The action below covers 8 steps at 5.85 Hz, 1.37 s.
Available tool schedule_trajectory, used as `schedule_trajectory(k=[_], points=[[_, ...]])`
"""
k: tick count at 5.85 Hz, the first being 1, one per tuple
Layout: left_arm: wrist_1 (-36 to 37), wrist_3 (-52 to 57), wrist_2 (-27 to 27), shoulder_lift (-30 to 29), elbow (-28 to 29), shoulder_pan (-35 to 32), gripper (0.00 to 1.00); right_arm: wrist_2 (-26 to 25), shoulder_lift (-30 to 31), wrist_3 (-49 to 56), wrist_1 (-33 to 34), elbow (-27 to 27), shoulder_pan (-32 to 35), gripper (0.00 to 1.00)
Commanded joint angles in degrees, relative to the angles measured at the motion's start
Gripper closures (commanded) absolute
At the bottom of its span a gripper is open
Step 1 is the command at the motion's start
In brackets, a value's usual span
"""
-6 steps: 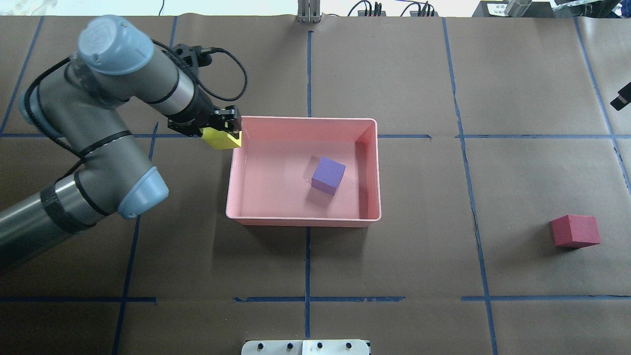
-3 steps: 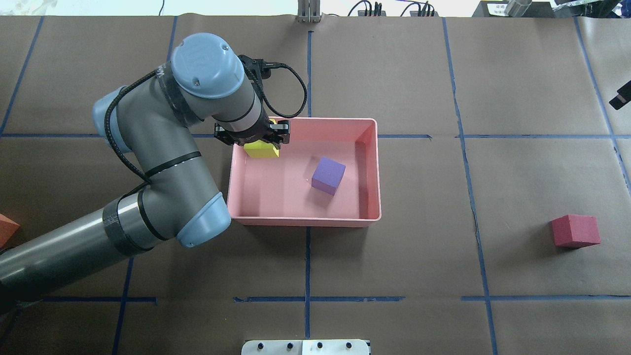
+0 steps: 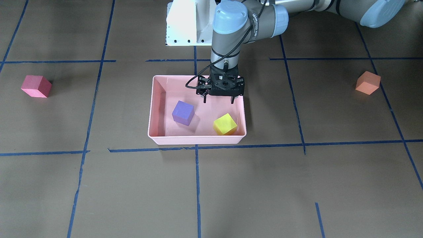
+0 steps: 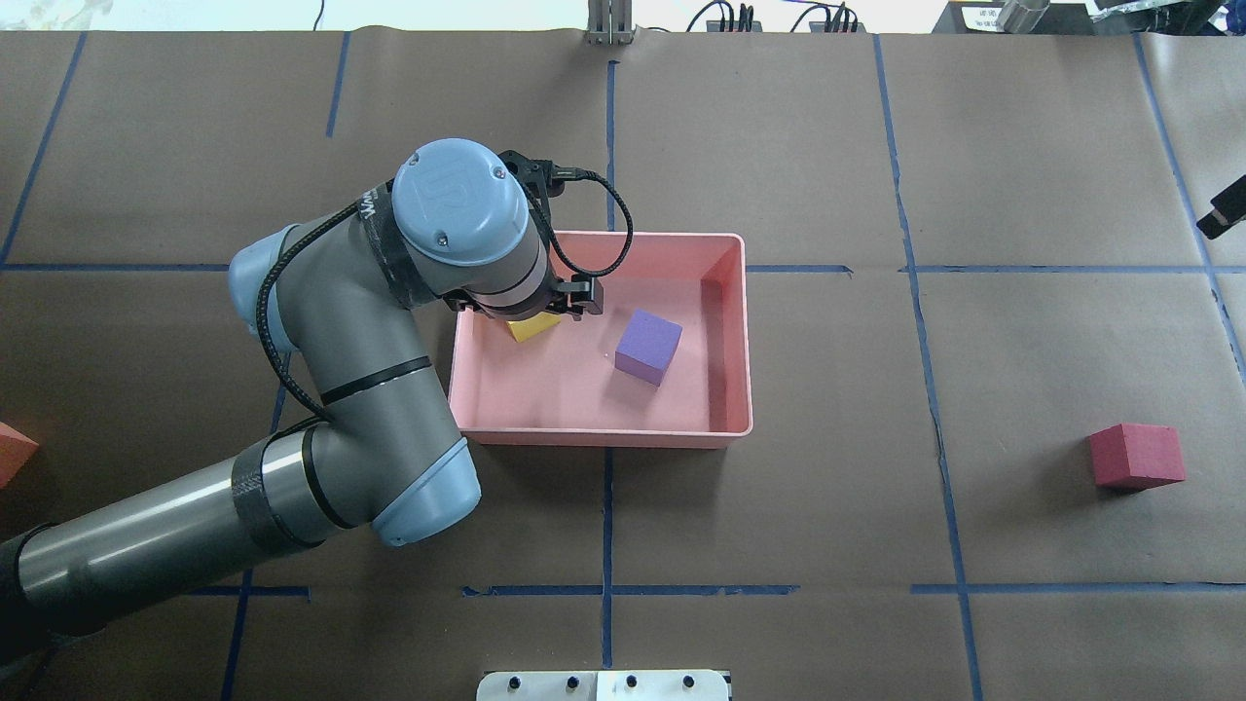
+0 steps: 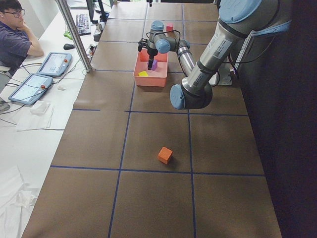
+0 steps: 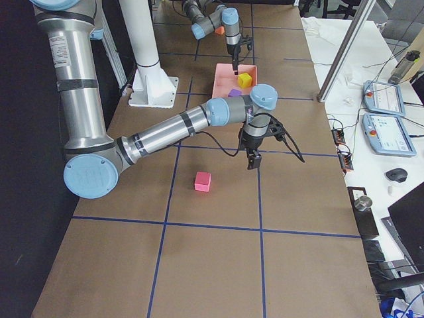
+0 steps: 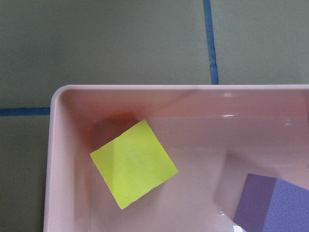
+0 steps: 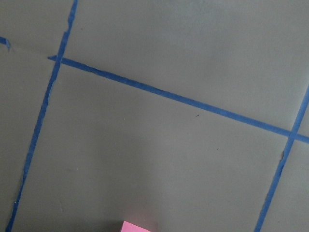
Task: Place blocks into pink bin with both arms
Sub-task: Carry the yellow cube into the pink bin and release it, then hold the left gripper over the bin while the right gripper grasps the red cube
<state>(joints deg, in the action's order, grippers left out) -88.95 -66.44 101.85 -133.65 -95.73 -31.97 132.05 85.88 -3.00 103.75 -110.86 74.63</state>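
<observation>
Halfway done, the yellow-green block [image 3: 225, 124] and purple block [image 3: 183, 113] lay in the pink bin [image 3: 196, 140], the left pincer [image 3: 219, 99] hanging above it spread open and empty, while the red-pink block [image 3: 36, 86] and orange block [image 3: 367, 82] sat apart on the counter [image 3: 264, 185].

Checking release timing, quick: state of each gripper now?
Left gripper: open, empty; yellow block lies loose in the pink bin.
Right gripper: empty; cannot tell whether open or closed.

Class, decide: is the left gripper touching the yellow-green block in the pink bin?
Apart. The front-facing view shows the left gripper open above the pink bin, with bare bin floor between its fingers and the yellow-green block.
</observation>
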Motion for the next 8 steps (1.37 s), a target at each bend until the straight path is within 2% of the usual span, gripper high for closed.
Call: schedule_trajectory(k=[1, 2, 3, 5, 6, 7, 8], points=[[-0.08, 0.0, -0.16, 0.23, 0.02, 0.15, 0.0, -1.0, 12.4, -20.43, -20.89, -3.31, -5.86, 0.0], [-0.17, 0.08, -0.25, 0.4, -0.07, 0.15, 0.0, -4.49, 19.52, -32.56, -35.32, -3.14, -11.65, 0.0], [-0.17, 0.34, -0.25, 0.49, 0.02, 0.15, 0.0, -7.31, 23.59, -39.12, -43.03, -2.61, -16.05, 0.0], [-0.25, 0.35, -0.34, 0.49, 0.02, 0.24, 0.0, -13.2, 25.04, -43.39, -44.16, -0.78, -23.62, 0.0], [-0.34, 0.35, -0.34, 0.49, 0.02, 0.24, 0.0, -14.27, 25.04, -43.5, -44.86, 0.8, -25.4, 0.0], [-0.34, 0.35, -0.34, 0.58, 0.02, 0.24, 0.0, -14.37, 24.86, -44.02, -49.48, 3.95, -26.46, 0.0], [-0.78, 0.35, -0.34, 1.19, -0.07, 0.24, 0.0, -14.37, 24.52, -44.02, -51.18, 5.2, -27.34, 0.0]])
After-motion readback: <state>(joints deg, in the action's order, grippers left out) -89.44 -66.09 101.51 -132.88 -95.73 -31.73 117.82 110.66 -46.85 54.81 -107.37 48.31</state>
